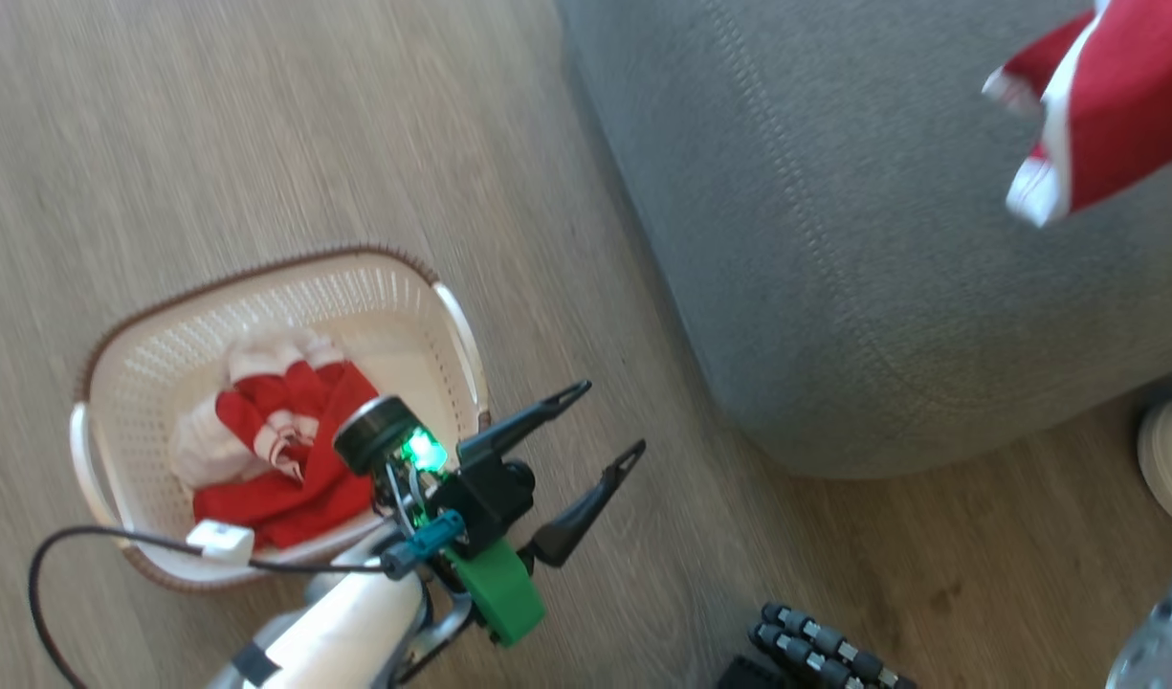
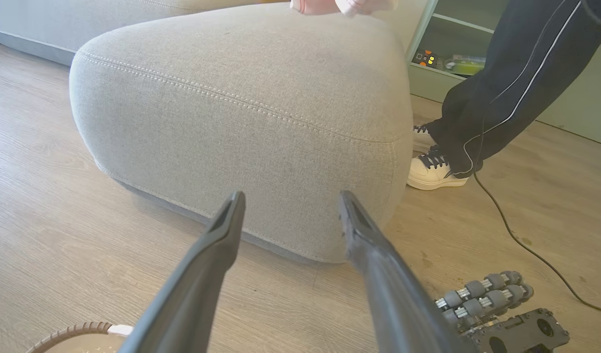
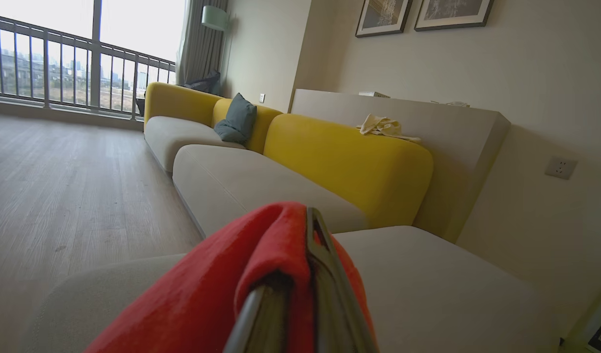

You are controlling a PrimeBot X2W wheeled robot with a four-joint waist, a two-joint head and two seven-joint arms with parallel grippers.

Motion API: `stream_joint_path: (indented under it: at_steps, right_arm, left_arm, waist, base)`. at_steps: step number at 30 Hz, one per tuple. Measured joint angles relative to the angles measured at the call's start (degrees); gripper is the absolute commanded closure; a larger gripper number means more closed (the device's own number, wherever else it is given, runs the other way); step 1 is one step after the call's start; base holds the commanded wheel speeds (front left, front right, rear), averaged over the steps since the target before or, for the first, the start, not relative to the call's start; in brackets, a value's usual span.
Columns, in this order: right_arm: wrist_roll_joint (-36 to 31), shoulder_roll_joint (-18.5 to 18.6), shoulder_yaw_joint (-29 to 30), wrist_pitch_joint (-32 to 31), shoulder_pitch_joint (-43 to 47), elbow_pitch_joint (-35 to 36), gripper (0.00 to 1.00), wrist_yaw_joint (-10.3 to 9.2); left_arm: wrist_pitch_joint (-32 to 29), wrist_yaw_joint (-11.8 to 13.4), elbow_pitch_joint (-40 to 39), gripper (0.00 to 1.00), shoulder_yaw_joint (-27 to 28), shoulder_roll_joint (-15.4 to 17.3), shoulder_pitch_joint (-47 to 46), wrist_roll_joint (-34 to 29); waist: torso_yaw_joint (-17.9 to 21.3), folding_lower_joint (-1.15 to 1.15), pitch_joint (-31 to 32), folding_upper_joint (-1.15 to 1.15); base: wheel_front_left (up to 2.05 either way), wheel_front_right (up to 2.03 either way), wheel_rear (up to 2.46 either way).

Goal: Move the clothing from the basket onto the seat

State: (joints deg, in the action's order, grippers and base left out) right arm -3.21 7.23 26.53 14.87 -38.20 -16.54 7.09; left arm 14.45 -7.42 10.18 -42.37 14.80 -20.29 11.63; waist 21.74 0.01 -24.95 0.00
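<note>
One red garment [image 3: 207, 294] is pinched between the right gripper's [image 3: 308, 218] closed fingers, above the seat [image 1: 882, 239]. More clothing [image 1: 279, 450] lies in the basket [image 1: 260, 273], and the left gripper [image 1: 612, 416] hangs beside it, spread wide, empty.

The left gripper [image 1: 612, 415] is showing two long, black, tapered fingers [image 1: 528, 416], a green light [image 1: 423, 450] is glowing beside a round black cap [image 1: 373, 431], a bright green block [image 1: 499, 591] is jutting out underneath, and a black cable [image 1: 308, 566] is running into a teal plug [image 1: 434, 544] above the white forearm [image 1: 356, 627].
</note>
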Motion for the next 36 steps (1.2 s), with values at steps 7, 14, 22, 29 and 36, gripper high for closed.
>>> stream_joint_path:
  at_steps: [7, 14, 22, 29, 36]
  right_arm:
    - [4.3, 3.8, 2.7, 0.0, -13.2, -11.8, 1.00, 0.00]
    - [5.5, 7.4, 6.5, 0.0, -21.5, -24.9, 1.00, 0.00]
    - [4.4, 9.0, 9.9, -0.7, -27.1, -36.7, 1.00, 0.00]
    - [-3.0, 12.3, 13.6, -4.4, -29.6, -44.2, 1.00, 0.00]
    - [-10.1, 12.2, 17.7, -7.4, -30.6, -47.6, 1.00, 0.00]
  left_arm:
    - [0.0, 0.0, -1.6, 0.00, -0.5, 2.9, -3.3, 0.0]
    - [0.0, 0.0, -2.0, 0.00, -2.8, 3.8, -5.4, 0.1]
    - [0.0, 0.0, -2.3, 0.00, -2.9, 3.8, -6.8, 0.6]
    - [0.0, 0.0, -2.6, 0.00, -2.8, 3.7, -7.9, 0.8]
    - [0.0, 0.0, -2.6, 0.00, -3.3, 3.6, -8.0, 1.0]
  waist:
    - [-0.9, -0.01, -6.4, 0.00]
    - [-2.9, -0.01, -10.5, 0.01]
    - [-5.3, -0.01, -12.5, 0.00]
    - [-7.3, -0.01, -14.1, 0.00]
    - [-8.7, -0.01, -14.7, 0.00]
  base:
    - [0.00, 0.00, 0.00]
    - [0.00, 0.00, 0.00]
    - [0.00, 0.00, 0.00]
    - [0.00, 0.00, 0.00]
    - [0.00, 0.00, 0.00]
